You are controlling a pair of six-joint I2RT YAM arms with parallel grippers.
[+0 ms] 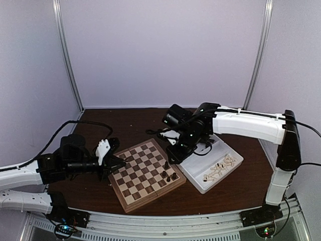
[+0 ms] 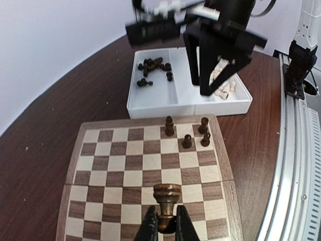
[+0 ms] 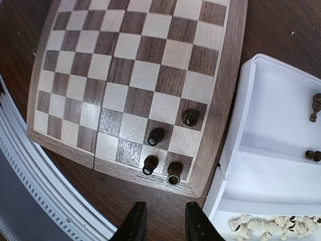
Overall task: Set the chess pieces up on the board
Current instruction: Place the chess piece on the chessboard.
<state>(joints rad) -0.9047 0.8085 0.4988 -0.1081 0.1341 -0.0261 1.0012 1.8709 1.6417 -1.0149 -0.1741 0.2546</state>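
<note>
The checked wooden board lies between the arms. Several dark chess pieces stand at its corner next to the tray; they also show in the left wrist view and the right wrist view. My left gripper is shut on a dark rook-like piece, held upright over the board's near left rows. My right gripper is open and empty, hanging above the table just off the board's corner, beside the tray.
A white two-compartment tray sits right of the board. One compartment holds loose dark pieces, the other cream pieces. A metal rail runs along the table's near edge.
</note>
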